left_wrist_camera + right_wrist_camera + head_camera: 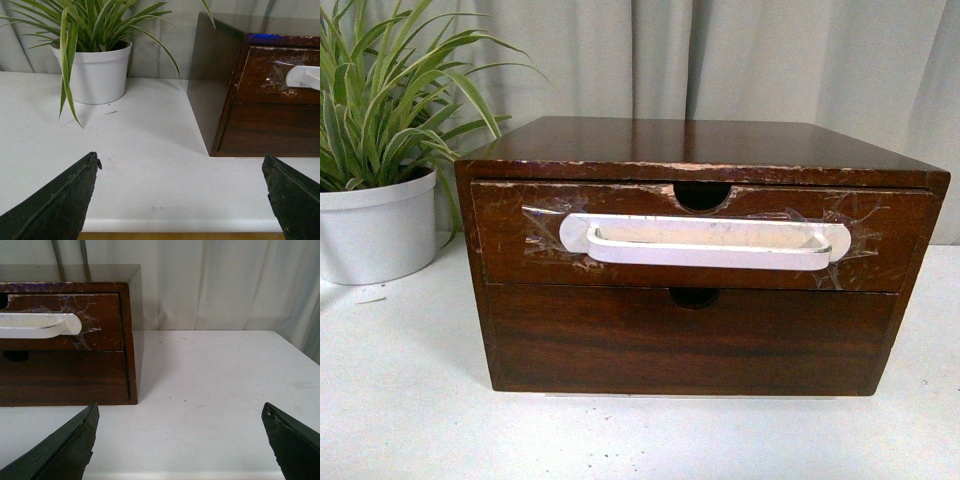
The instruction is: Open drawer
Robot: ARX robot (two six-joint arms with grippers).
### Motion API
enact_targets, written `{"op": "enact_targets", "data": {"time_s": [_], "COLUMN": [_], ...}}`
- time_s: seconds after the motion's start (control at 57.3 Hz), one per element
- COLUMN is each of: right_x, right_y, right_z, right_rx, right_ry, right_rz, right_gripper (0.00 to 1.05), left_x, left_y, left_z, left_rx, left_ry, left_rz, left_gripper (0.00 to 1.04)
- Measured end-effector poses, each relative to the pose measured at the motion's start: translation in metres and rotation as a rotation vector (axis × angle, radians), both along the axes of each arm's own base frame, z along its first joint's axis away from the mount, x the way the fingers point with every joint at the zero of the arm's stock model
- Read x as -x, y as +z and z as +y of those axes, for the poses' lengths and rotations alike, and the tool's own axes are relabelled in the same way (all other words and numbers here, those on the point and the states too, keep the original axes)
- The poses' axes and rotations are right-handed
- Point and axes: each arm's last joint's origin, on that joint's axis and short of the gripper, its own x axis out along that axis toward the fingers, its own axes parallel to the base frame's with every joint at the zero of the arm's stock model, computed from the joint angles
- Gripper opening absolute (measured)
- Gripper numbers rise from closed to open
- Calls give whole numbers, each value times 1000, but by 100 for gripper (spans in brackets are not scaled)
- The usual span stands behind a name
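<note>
A dark brown wooden cabinet (700, 140) stands on the white table. Its upper drawer (510, 250) is shut, with a scuffed front, a half-round notch at the top edge and a long white plastic handle (705, 243) taped on. The drawer also shows in the left wrist view (270, 75) and the right wrist view (100, 325). Neither arm shows in the front view. My left gripper (181, 162) is open and empty above the table's front edge, left of the cabinet. My right gripper (180, 410) is open and empty, right of the cabinet.
A plain lower drawer front (690, 340) without a handle sits below. A green plant in a white pot (375, 225) stands left of the cabinet, also in the left wrist view (92, 70). Grey curtains hang behind. The white table (410, 420) stretches in front.
</note>
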Motion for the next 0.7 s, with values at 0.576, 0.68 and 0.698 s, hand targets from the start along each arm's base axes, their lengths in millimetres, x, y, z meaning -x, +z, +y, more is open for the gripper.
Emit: {"op": "enact_targets", "data": {"time_s": [0.576, 0.68, 0.698], "right_x": [0, 0, 0], "right_y": [0, 0, 0], "right_z": [0, 0, 0], "right_rx": [0, 0, 0], "right_ry": [0, 0, 0], "right_rz": [0, 0, 0], "right_gripper": [96, 96, 96], "left_x": [0, 0, 0], "left_y": [0, 0, 0], "left_z": [0, 0, 0], "left_rx": [0, 0, 0], "left_ry": [0, 0, 0], "left_rz": [0, 0, 0], "left_gripper": [98, 98, 98]}}
